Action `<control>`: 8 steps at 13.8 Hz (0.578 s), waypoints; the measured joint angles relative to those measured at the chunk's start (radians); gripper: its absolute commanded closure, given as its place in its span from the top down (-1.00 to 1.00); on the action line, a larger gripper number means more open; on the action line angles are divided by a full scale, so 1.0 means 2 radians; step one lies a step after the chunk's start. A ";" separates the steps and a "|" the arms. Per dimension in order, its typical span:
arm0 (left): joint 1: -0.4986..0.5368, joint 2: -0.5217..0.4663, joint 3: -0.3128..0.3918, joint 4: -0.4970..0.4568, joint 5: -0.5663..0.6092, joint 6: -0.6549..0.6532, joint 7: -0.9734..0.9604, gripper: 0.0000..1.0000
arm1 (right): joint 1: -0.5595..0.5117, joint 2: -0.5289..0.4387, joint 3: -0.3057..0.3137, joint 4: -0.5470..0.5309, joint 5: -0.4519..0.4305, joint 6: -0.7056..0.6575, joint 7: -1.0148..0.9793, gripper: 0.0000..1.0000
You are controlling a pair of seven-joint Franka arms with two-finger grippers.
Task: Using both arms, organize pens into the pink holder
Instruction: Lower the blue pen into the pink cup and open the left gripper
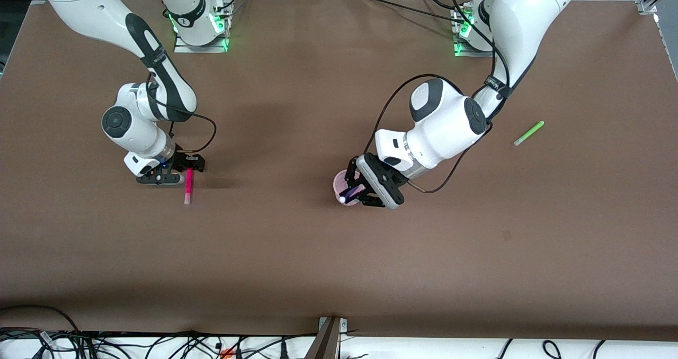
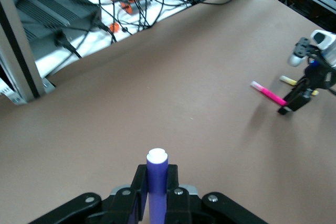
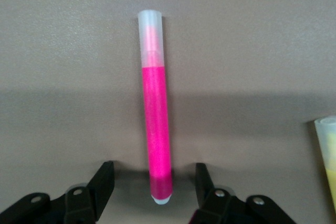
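My left gripper (image 1: 356,192) is shut on the purple pen (image 1: 351,193) and holds it tilted over the pink holder (image 1: 339,181); the pen's whitish end sticks out past the fingers in the left wrist view (image 2: 156,167). My right gripper (image 1: 180,171) is open and low over the table, its fingers on either side of one end of the magenta-pink pen (image 1: 188,185), which lies flat (image 3: 156,114). The yellow pen (image 3: 328,156) lies beside it. The light green pen (image 1: 528,133) lies toward the left arm's end of the table.
Bare brown tabletop surrounds the holder. Cables and a metal post (image 1: 328,338) lie along the table edge nearest the front camera. The arm bases (image 1: 201,25) stand at the edge farthest from it.
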 measured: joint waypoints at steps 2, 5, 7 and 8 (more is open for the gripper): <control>-0.009 0.013 0.000 -0.004 0.000 0.028 0.009 -1.00 | 0.000 -0.002 -0.002 0.001 0.000 0.000 -0.005 -0.27; -0.025 0.021 0.000 -0.019 0.000 0.066 0.012 -1.00 | 0.000 -0.003 -0.003 0.001 0.000 0.000 -0.013 -0.54; -0.031 0.022 0.000 -0.033 0.000 0.078 0.012 -1.00 | 0.000 -0.003 -0.004 0.001 0.000 0.000 -0.015 -0.78; -0.033 0.022 -0.001 -0.039 0.000 0.082 0.012 -1.00 | 0.000 -0.003 -0.004 0.001 0.000 0.000 -0.016 -0.84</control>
